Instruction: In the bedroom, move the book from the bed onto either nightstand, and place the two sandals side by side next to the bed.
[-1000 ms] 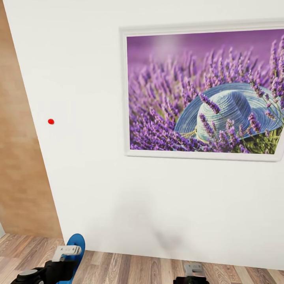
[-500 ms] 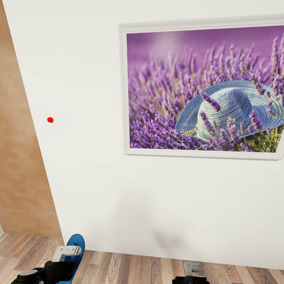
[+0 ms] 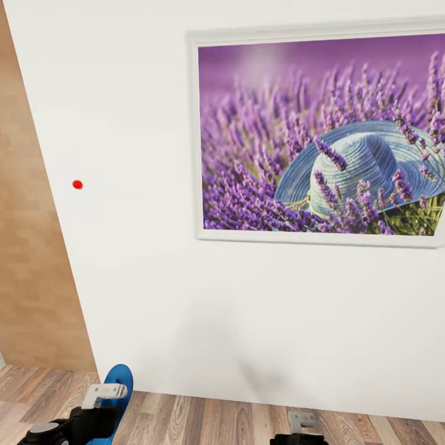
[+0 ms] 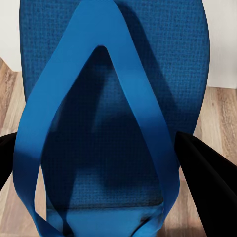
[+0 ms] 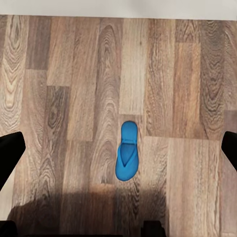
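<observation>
Left hand (image 3: 102, 408) gripping one blue sandal (image 4: 111, 113), fingers clamping sole edges. Right hand (image 5: 118, 148), spread open and empty, hanging directly over second sandal (image 5: 127, 157) lying on floor (image 5: 59, 98), long axis running along fingers' direction.

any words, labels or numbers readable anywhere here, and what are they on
None can be read.
The lavender picture on the wall carries no lettering.
The sandal in the left gripper has no brand mark showing.
The other sandal on the floor is too small to tell.
The red dot on the wall is plain.
</observation>
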Motion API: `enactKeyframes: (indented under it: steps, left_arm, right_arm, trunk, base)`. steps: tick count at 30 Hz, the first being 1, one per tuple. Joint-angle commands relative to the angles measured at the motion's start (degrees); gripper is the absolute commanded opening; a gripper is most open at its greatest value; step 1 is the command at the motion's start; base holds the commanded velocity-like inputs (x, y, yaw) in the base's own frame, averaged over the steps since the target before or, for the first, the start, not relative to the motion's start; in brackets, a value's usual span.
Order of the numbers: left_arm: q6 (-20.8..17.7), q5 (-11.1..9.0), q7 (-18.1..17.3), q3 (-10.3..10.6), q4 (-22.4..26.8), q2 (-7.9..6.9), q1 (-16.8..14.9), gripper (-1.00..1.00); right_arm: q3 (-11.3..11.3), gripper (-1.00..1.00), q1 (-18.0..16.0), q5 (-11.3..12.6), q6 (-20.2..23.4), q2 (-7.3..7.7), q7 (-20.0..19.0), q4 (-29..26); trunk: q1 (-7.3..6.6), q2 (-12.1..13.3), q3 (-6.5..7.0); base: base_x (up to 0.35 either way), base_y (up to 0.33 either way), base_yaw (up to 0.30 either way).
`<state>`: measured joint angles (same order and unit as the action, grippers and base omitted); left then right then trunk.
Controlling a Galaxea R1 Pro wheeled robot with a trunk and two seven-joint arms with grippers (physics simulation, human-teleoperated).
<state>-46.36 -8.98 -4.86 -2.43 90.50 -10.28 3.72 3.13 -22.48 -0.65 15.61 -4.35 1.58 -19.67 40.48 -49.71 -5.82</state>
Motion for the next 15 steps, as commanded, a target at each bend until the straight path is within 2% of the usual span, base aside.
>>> enactKeyframes:
  steps: [1,8,10,15]
  left_arm:
    - [-0.1,-0.3,-0.2,-0.1,-0.1,0.0,0.0,-1.0]
    - [0.8,0.0,0.0,0.0,-0.8,0.02,0.0,-1.0]
    - [3.2,0.0,-0.1,0.0,-2.9,0.02,-0.1,-1.0]
    - [4.9,-0.2,-0.2,0.0,-5.4,0.0,-0.1,-1.0]
  right_arm:
    - [0.3,1.0,0.0,-0.1,0.3,-0.06,0.1,-0.1]
    - [0.2,1.0,0.0,-0.1,0.3,-0.05,0.1,0.0]
    - [0.2,1.0,0.0,-0.1,0.3,-0.04,0.1,0.0]
    - [0.2,1.0,0.0,-0.1,0.3,-0.04,0.1,0.0]
  trunk:
    - [0.24,-0.5,-0.26]
    - [1.78,-3.3,-1.52]
    - [2.22,-4.1,-1.88]
    - [3.31,-6.1,-2.78]
  base:
    - [0.0,0.0,0.0]
    - [0.0,0.0,0.0]
    - [0.0,0.0,0.0]
    - [0.0,0.0,0.0]
